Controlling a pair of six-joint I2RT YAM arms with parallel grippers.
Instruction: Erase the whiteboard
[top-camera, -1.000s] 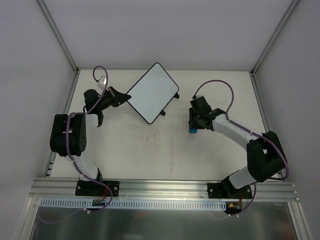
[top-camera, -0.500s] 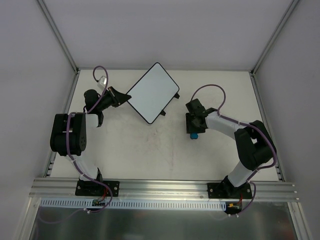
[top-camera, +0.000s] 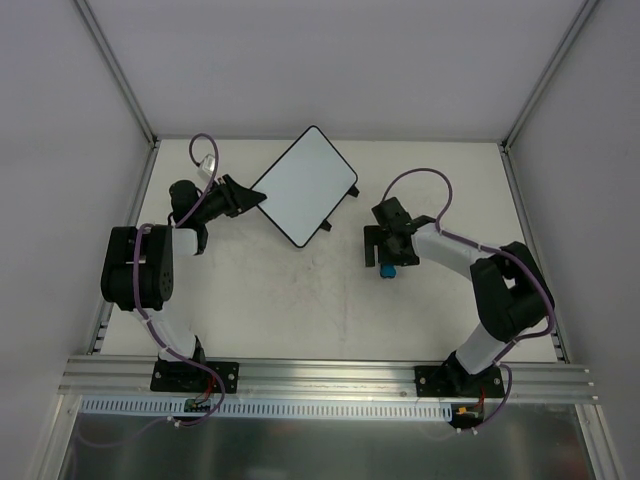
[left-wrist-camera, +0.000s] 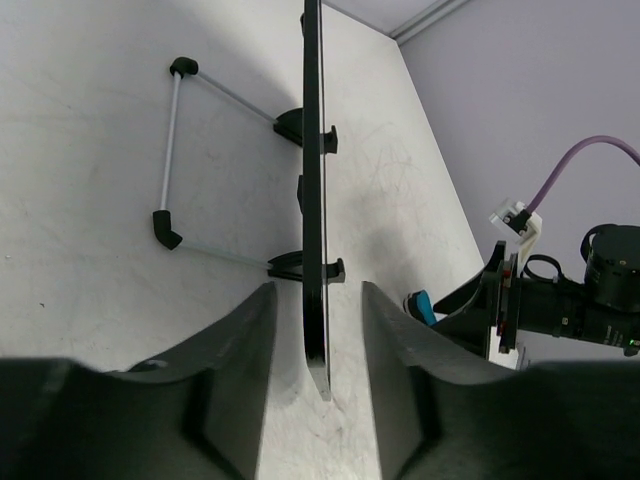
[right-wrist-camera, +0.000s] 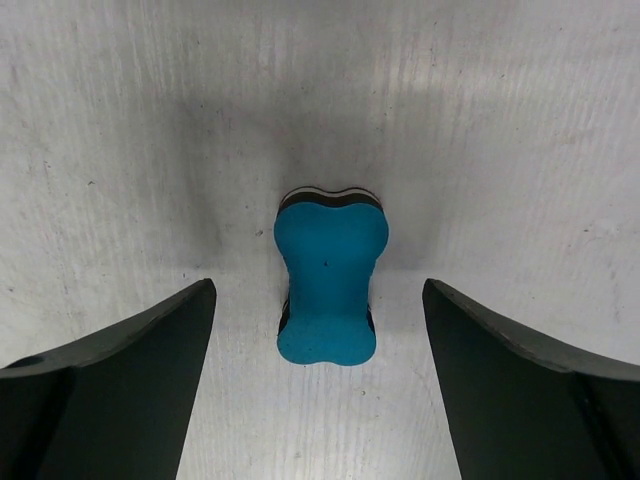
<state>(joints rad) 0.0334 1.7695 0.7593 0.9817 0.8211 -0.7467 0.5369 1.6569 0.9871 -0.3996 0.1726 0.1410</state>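
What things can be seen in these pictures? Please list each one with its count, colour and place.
whiteboard: 1, white with a black rim, far middle of the table, one edge between the left claw's fingers
wire stand: 1, grey with black corners, fixed to one face of the whiteboard
eraser: 1, blue, on the table right of centre, between the right claw's fingers
table: 1, white
rail: 1, silver, near edge of the table
cables: 2, purple, one along each arm
arms: 2, black and white, bolted to the rail
left claw: 1, black, open, astride the whiteboard's edge
right claw: 1, black, open, over the eraser
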